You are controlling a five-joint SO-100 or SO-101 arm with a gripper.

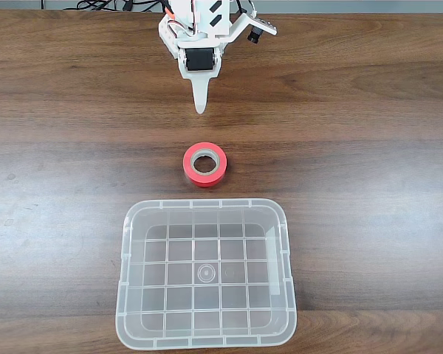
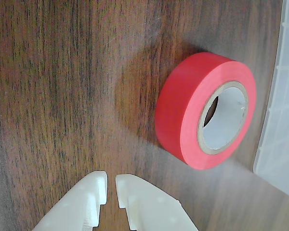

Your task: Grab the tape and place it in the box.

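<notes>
The tape [image 1: 205, 179], a small red-orange roll with a tan core, lies flat on the wooden table, just beyond the far rim of the box [image 1: 207, 203]. The box is a clear plastic bin with a grid bottom and nothing inside. My white gripper [image 1: 200, 105] hangs at the back of the table in the fixed view, pointing toward the tape and well short of it. In the wrist view its two fingertips [image 2: 98, 185] sit almost together at the bottom edge, with nothing between them. The tape [image 2: 183, 110] lies ahead of them, to the right. The box wall [image 2: 282, 96] runs along the right edge.
The dark wood table [image 1: 354, 147] stretches bare to the left and right of the tape and box. Black cables [image 1: 125, 6] lie past the table's back edge by the arm's base.
</notes>
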